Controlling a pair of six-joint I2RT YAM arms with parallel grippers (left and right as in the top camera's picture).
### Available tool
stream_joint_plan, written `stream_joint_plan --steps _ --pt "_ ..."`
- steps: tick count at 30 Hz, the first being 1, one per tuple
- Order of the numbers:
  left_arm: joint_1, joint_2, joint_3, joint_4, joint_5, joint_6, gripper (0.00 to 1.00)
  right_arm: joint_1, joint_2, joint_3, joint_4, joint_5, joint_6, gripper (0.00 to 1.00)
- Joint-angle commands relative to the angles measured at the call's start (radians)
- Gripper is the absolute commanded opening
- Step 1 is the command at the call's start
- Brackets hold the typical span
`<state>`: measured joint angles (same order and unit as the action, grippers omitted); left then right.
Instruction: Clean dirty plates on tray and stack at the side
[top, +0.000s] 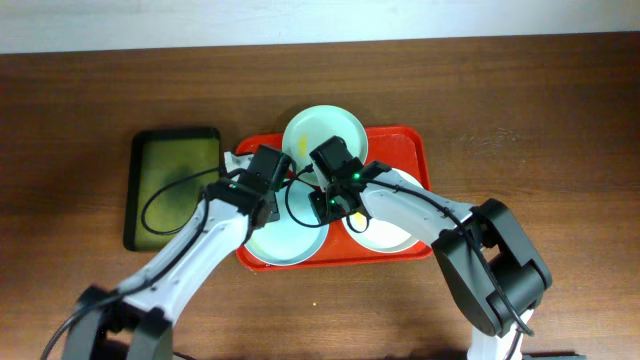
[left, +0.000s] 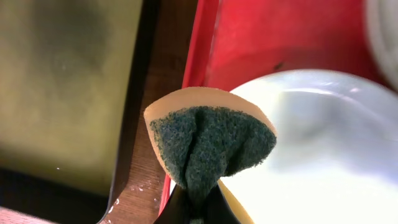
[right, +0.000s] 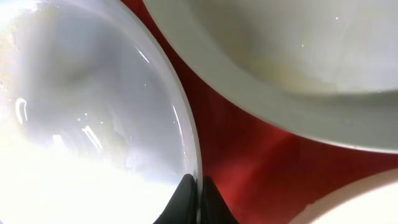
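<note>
- Desk (top: 560, 120): the bare wood right of the tray (top: 408, 138) looks like a fair stack spot.
- Plates (top: 322, 135): all three sit in the tray, none stacked.
- Working plate (top: 285, 245): in the tray's near-left corner.
- Sponge (left: 208, 140): folded, scour side out, over that plate's rim by the tray's left wall. Press it flat and sweep inward.
- Right hand (right: 194, 196): clenched on a plate rim, probably the same plate. Keep the plate pinned while scrubbing.
- Left hand (left: 196, 210): grasping the sponge.
</note>
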<state>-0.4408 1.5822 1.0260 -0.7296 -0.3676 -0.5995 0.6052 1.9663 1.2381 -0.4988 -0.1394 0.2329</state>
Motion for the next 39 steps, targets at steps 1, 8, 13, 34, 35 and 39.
stream_joint_plan --steps 1,8,13,34,35,39 --pt "0.013 -0.121 0.022 -0.003 0.005 -0.011 0.0 0.003 -0.045 0.027 -0.047 0.021 -0.016 0.04" --pt "0.204 -0.344 0.022 -0.079 0.002 -0.009 0.0 0.045 -0.174 0.172 -0.23 0.349 -0.019 0.04" --pt "0.345 -0.354 0.022 -0.131 0.005 0.029 0.0 0.153 -0.185 0.33 -0.359 0.687 -0.114 0.04" --pt "0.476 -0.351 0.022 -0.17 0.04 0.054 0.0 0.475 -0.185 0.417 -0.031 1.491 -1.068 0.04" --pt "0.476 -0.351 0.022 -0.171 0.04 0.055 0.0 0.475 -0.185 0.417 -0.023 1.492 -1.075 0.04" --pt "0.476 -0.351 0.022 -0.177 0.039 0.055 0.0 0.475 -0.185 0.417 -0.02 1.49 -1.011 0.04"
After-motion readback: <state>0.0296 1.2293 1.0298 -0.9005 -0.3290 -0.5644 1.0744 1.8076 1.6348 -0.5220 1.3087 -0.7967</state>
